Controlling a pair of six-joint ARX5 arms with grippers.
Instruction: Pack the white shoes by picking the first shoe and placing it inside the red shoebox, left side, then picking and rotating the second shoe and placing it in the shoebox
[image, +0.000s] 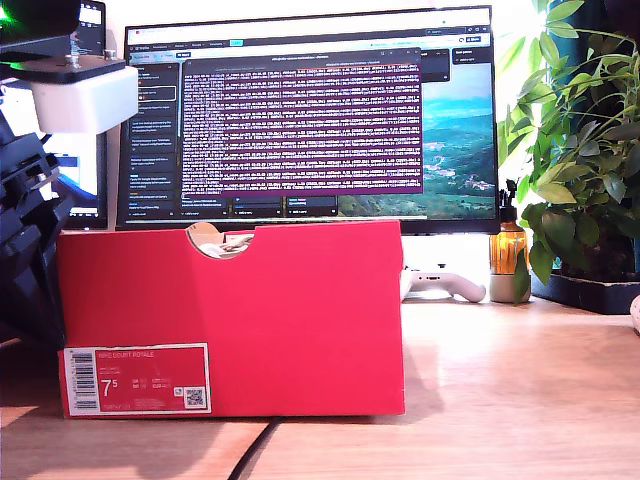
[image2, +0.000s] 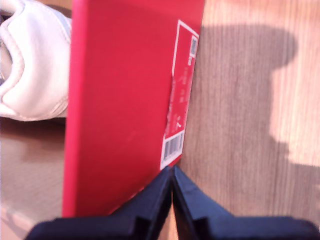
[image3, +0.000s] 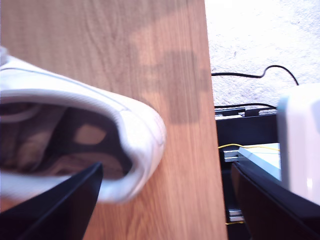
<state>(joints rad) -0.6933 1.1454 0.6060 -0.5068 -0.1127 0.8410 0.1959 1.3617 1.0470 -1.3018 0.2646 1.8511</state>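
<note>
The red shoebox (image: 230, 310) stands on the wooden table, its barcode label at the lower part of the exterior view's left. Laces of a white shoe (image: 222, 243) peek through its half-round notch. In the first wrist view my first gripper (image2: 171, 174) is shut with nothing in it, hovering over the shoebox (image2: 120, 100) wall by the label, and a white shoe (image2: 30, 65) lies beyond that wall. My second gripper (image3: 167, 167) is open, one finger over the mouth of the other white shoe (image3: 135, 130), whose heel lies between the fingers.
A black arm with a white block (image: 85, 95) rises at the exterior view's left. Behind the box are a monitor (image: 310, 120), a white game controller (image: 445, 285), a small bottle (image: 508, 250) and a plant (image: 580, 150). The table edge (image3: 212, 150) drops to cables and carpet.
</note>
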